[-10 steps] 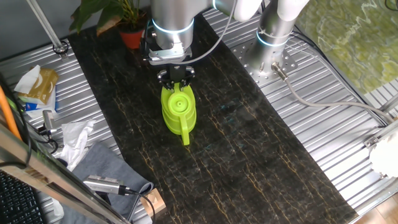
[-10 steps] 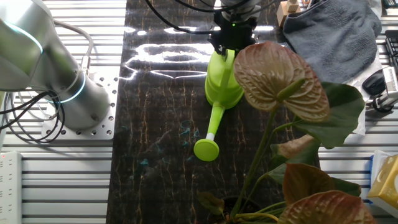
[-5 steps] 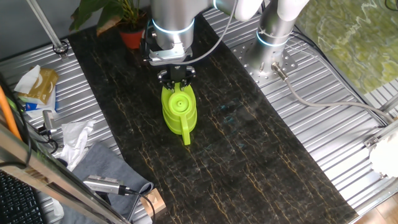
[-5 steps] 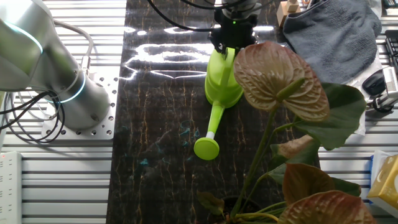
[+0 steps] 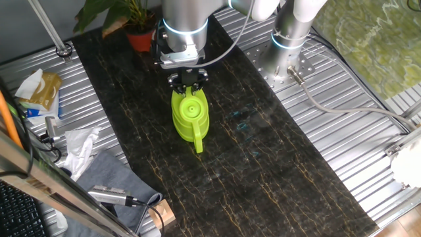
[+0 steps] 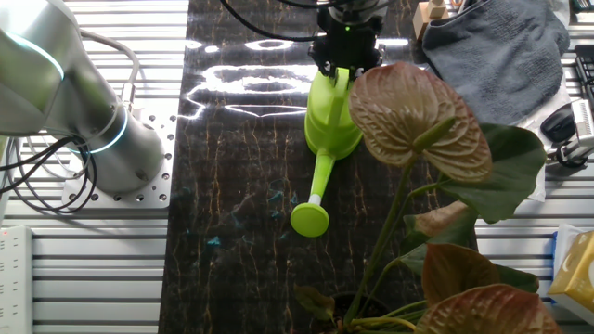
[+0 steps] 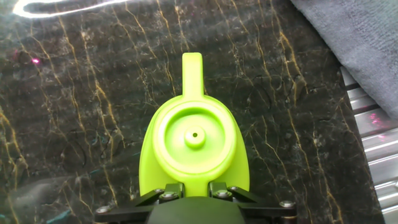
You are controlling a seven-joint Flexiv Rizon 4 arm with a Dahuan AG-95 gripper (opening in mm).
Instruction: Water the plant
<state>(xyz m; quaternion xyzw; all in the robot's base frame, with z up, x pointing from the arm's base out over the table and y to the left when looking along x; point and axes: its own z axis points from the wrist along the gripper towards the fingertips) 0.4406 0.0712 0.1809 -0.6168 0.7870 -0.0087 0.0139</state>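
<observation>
The lime-green watering can (image 5: 191, 118) is held above the dark marble mat (image 5: 263, 158), with its spout pointing at the plant in the other fixed view (image 6: 332, 121). My gripper (image 5: 187, 82) is straight above the can and shut on its rear top part, with a finger on each side in the hand view (image 7: 191, 186). The can's round top is in the middle of that view (image 7: 194, 140). The plant's red-orange pot (image 5: 139, 39) stands at the mat's far corner behind my gripper. Its broad leaves (image 6: 418, 111) cover part of the can.
A grey cloth (image 5: 112, 174) lies beside the mat and also shows in the hand view (image 7: 354, 31). The arm's base (image 5: 289, 39) stands on the ribbed metal table. A paper bag (image 5: 39, 89), white tissue (image 5: 82, 145) and a wooden block (image 5: 161, 214) lie along the left.
The gripper and the can have shifted very slightly, by a few pixels. Nothing else has moved.
</observation>
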